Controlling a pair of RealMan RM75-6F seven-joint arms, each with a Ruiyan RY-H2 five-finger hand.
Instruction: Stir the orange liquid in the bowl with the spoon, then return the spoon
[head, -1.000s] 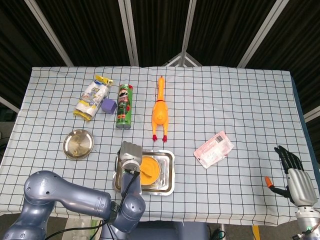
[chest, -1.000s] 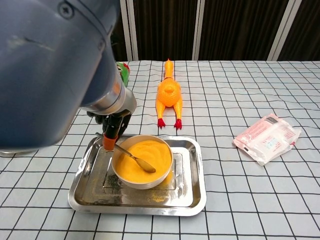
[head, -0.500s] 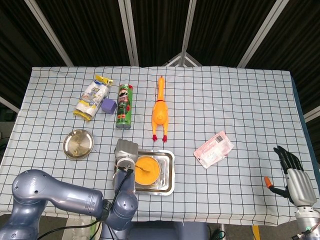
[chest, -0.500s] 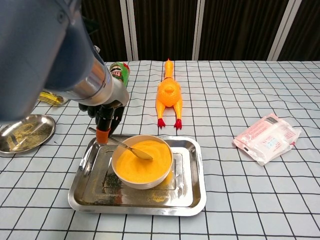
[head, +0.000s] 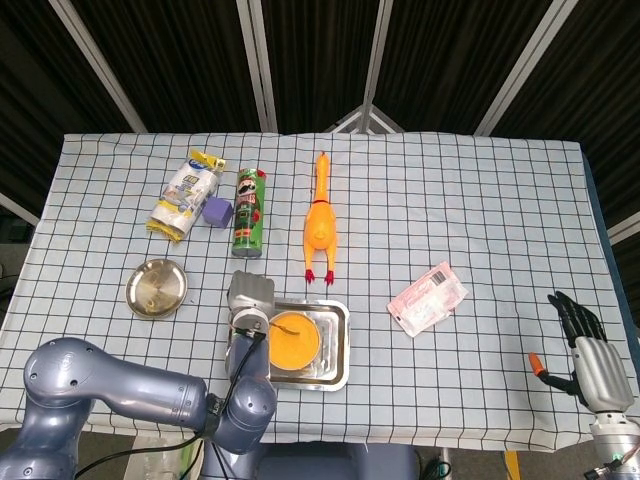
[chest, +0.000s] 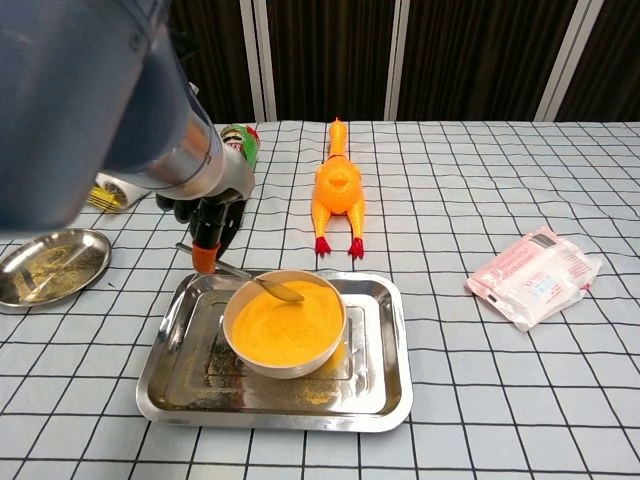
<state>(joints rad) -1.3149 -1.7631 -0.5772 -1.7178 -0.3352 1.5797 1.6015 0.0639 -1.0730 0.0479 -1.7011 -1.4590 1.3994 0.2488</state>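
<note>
Left hand (chest: 205, 215) pinches the spoon (chest: 262, 282) by its handle, bowl end just inside the far rim of the bowl (chest: 285, 323) of orange liquid, which sits in the tray (chest: 380, 385) near the counter's (head: 480, 200) front edge, left of center. Right hand (head: 585, 350) hovers over the front right corner, fingers spread, holding nothing.

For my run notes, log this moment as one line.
left hand: holds spoon | spoon bowl at far side of orange liquid | bowl in steel tray | right hand: idle, above table
</note>
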